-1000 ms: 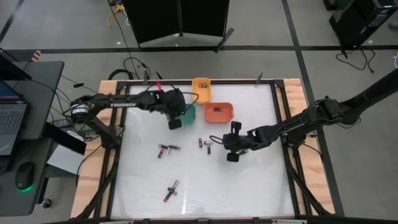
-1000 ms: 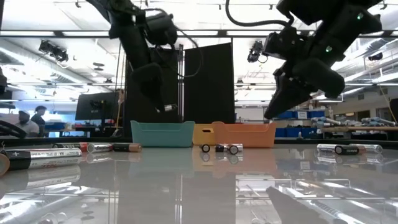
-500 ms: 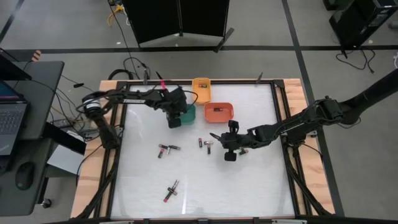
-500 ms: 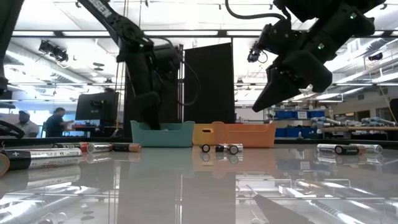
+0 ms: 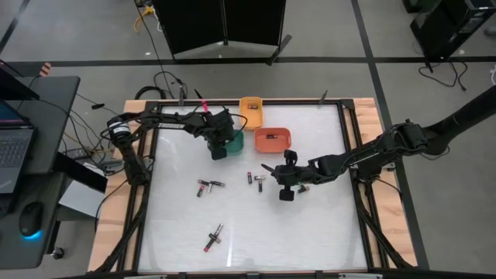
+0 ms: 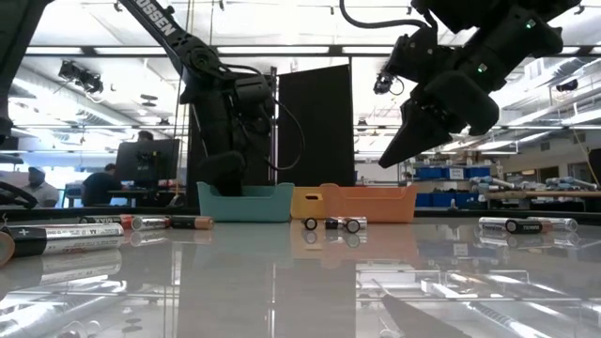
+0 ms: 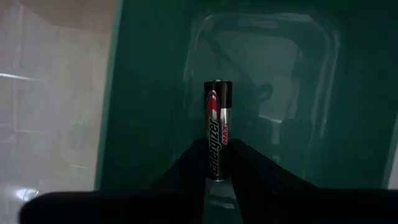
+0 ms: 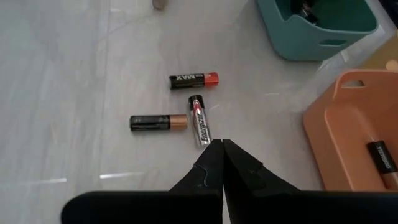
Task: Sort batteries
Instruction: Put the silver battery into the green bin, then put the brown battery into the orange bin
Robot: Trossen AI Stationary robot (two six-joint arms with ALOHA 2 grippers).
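Note:
My left gripper stands low over the teal bin, reaching into it, shut on a black and silver battery with a red band. My right gripper is shut, empty, and hovers above the table near three loose batteries lying on their sides. More batteries lie at the table's left middle and near front. One battery lies in the orange bin. My left gripper pinches the battery between its two fingers by one end; the rest sticks out past the fingertips, in line with them. The fingers point down into the teal bin from above. Whether the battery's free end touches the bin's floor I cannot tell.
The teal bin, orange bin and yellow bin sit together at the table's far middle. A wooden frame runs round the table. In the low view, batteries lie at the left and right.
My left gripper, holding the battery, has moved down into the teal bin. My right gripper has shifted slightly toward the table's left, staying shut above the table.

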